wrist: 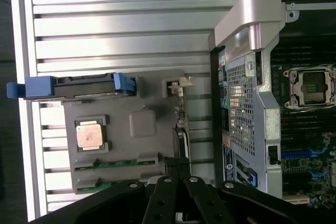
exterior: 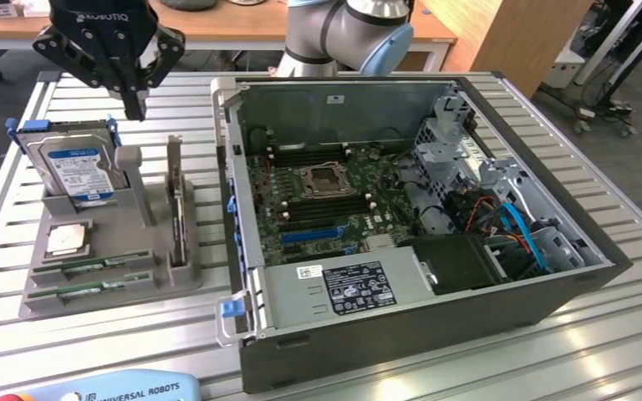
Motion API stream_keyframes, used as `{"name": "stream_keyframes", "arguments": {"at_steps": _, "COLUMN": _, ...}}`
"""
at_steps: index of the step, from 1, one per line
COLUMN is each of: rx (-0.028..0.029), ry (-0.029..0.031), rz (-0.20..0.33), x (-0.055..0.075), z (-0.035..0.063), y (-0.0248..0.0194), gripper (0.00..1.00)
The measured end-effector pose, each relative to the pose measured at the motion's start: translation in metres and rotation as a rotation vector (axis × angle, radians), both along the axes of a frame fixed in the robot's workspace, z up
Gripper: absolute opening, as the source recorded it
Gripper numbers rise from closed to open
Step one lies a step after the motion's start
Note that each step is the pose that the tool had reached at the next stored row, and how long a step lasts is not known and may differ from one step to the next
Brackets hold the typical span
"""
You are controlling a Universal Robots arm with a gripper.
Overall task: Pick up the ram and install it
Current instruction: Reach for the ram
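Note:
Two ram sticks lie in slots at the front of a grey holder point(exterior: 131, 251): one ram point(exterior: 96, 266) point(wrist: 119, 163) and a second ram point(exterior: 81, 290) point(wrist: 94, 185) beside it, both thin green strips seen edge-on. My gripper point(exterior: 134, 107) point(wrist: 177, 163) hangs high above the holder's back end, near the hard drive, well clear of both sticks. Its fingers are shut together with nothing between them. The open computer case point(exterior: 410, 292) lies on the exterior view's right, with its motherboard point(exterior: 315, 188) point(wrist: 310, 129) exposed.
The holder also carries a silver hard drive point(exterior: 76, 167) in a blue caddy point(wrist: 73, 86), a CPU chip point(exterior: 67, 240) point(wrist: 89, 135) and an upright expansion card point(exterior: 174, 196). A teach pendant point(exterior: 109, 391) lies at the table's front edge. The case wall point(wrist: 252, 103) stands close to the holder.

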State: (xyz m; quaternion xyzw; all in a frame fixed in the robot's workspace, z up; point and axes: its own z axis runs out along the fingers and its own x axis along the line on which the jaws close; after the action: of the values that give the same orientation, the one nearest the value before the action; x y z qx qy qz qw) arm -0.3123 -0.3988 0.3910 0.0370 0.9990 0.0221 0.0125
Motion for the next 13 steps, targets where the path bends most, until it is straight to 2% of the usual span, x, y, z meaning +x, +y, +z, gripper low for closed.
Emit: {"name": "stream_keyframes", "arguments": {"at_steps": 13, "rx": 0.0000, "ry": 0.0000, "rz": 0.000, "x": -0.0072, "z": 0.0000, "y": 0.0000, "gripper": 0.10}}
